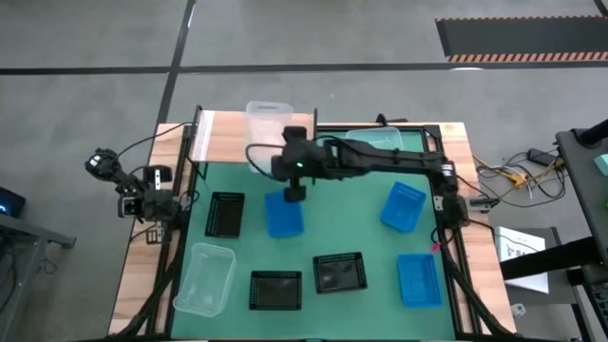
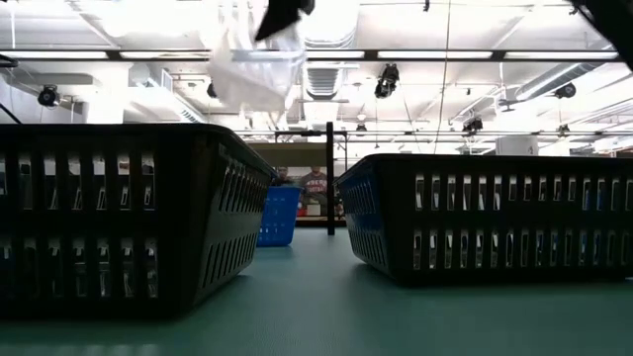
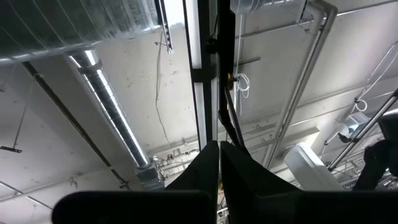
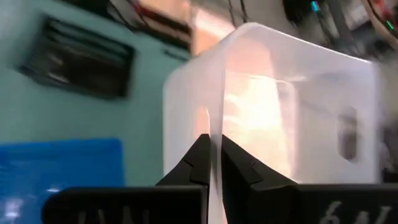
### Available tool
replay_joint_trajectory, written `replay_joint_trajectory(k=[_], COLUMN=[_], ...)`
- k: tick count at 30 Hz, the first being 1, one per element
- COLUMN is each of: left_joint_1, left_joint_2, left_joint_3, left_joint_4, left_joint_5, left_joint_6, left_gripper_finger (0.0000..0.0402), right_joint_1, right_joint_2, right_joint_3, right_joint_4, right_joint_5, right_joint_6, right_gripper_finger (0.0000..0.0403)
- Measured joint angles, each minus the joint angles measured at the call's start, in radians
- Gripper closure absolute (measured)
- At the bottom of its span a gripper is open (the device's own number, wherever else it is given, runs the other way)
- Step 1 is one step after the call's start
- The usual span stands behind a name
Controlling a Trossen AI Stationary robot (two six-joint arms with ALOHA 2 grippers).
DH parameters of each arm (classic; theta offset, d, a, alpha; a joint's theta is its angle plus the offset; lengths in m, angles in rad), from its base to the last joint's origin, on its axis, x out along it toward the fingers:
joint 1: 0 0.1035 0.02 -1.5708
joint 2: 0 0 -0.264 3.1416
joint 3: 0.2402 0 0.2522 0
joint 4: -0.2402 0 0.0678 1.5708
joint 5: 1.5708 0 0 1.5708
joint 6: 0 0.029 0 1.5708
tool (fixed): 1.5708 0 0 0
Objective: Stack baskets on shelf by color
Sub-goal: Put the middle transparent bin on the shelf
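Note:
My right gripper [image 1: 285, 142] is shut on a clear basket [image 1: 269, 126], held high over the right part of the wooden shelf [image 1: 223, 123]; it also shows in the low view [image 2: 252, 59]. Another clear basket [image 1: 375, 142] rests on the mat at the back right, by my right arm. A third clear basket [image 1: 204, 277] lies on the green mat at the near left. Three black baskets [image 1: 225, 214] [image 1: 275, 290] [image 1: 340, 273] and three blue baskets [image 1: 283, 214] [image 1: 403, 206] [image 1: 418, 280] rest on the mat. My left gripper [image 3: 219, 146] is shut and empty, pointing up, off the table's left side [image 1: 100, 163]. My right gripper pinches one thin wall of the clear basket at its rim [image 4: 222, 106] between its two fingers [image 4: 199, 155], one finger on each face of the wall. The basket is lifted clear of the shelf and the mat and sits tilted in the hold.
Two black baskets [image 2: 119, 227] [image 2: 495, 213] stand close to the low camera, with a gap of mat between them. A blue basket [image 2: 279, 216] stands farther back. The shelf has thin black frame bars [image 1: 198, 142]. Cables and gear lie off the table's right side [image 1: 513, 176].

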Motion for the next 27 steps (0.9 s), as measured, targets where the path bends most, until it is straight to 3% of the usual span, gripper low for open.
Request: replay_joint_trajectory(k=[6, 27], left_joint_1=[0.000, 0.000], left_joint_2=[-0.006, -0.011], left_joint_3=[0.000, 0.000], left_joint_4=[0.000, -0.001], left_joint_5=[0.000, 0.000], left_joint_6=[0.000, 0.000], left_gripper_finger=[0.0402, 0.0402], right_joint_1=[-0.034, -0.047], right_joint_2=[0.132, 0.147], right_joint_3=[0.137, 0.133], right_joint_4=[-0.134, -0.223], right_joint_5=[0.085, 0.111], right_joint_6=[0.043, 0.086], right_gripper_finger=[0.0394, 0.0394])
